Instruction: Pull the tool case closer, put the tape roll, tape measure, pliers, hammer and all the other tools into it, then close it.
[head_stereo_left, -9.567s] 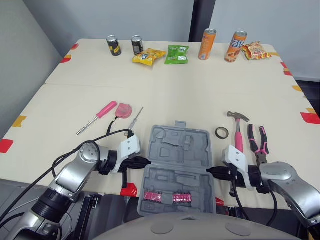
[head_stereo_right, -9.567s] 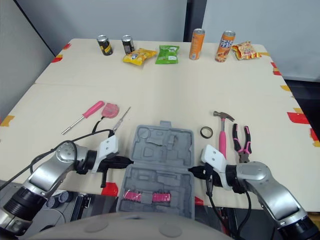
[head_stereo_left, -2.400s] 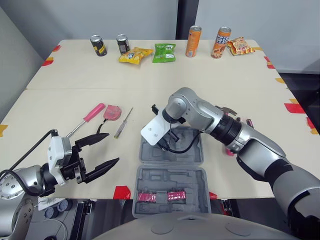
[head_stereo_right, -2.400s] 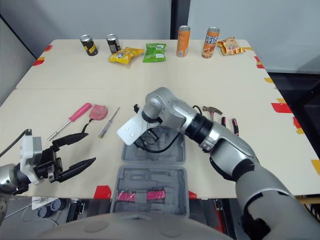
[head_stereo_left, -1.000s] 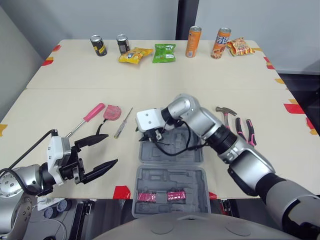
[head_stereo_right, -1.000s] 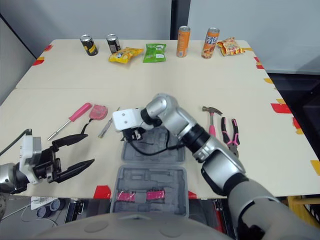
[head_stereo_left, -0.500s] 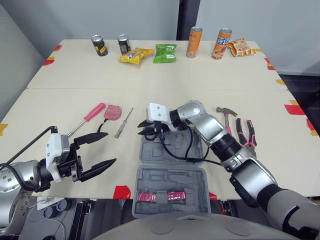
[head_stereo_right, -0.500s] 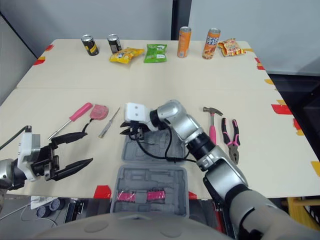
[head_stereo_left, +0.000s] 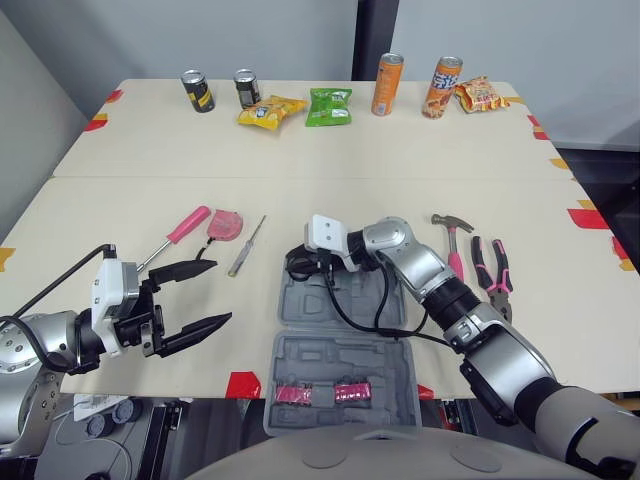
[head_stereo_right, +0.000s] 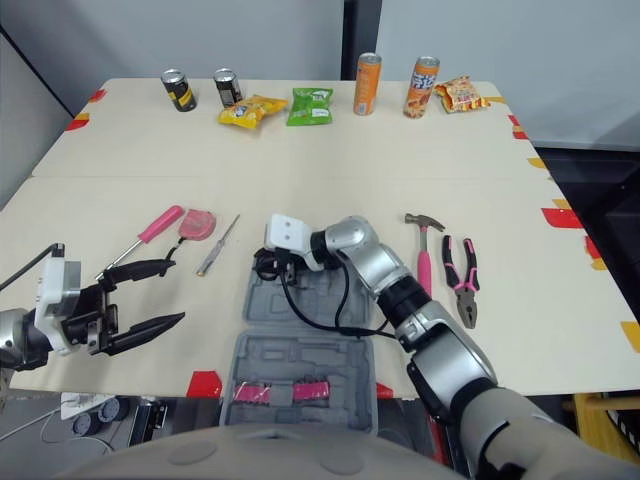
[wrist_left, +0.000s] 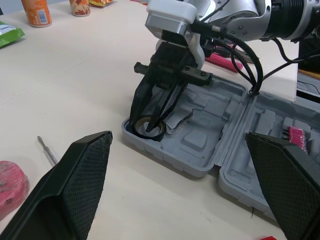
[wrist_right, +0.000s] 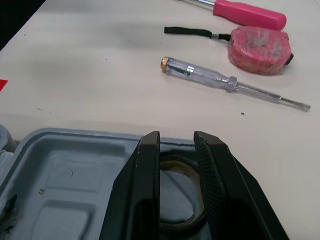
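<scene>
Tape roll (wrist_left: 151, 134) sits low in the far-left corner pocket of the open tool case (head_stereo_left: 340, 360), at the parted fingers of the right gripper (head_stereo_left: 297, 266). The left gripper (head_stereo_left: 218, 292) hovers near the counter edge, fingers spread wide and empty. Best, I judge, to let the roll rest flat on the pocket floor, then lift straight up so it isn't dragged out.

Silver jointed arms (head_stereo_left: 425, 270) bear white wrist blocks (head_stereo_left: 326, 232) and black cables (head_stereo_left: 352, 312); left tool (head_stereo_left: 222, 291) and right tool (wrist_right: 176, 137) are black-fingered.
</scene>
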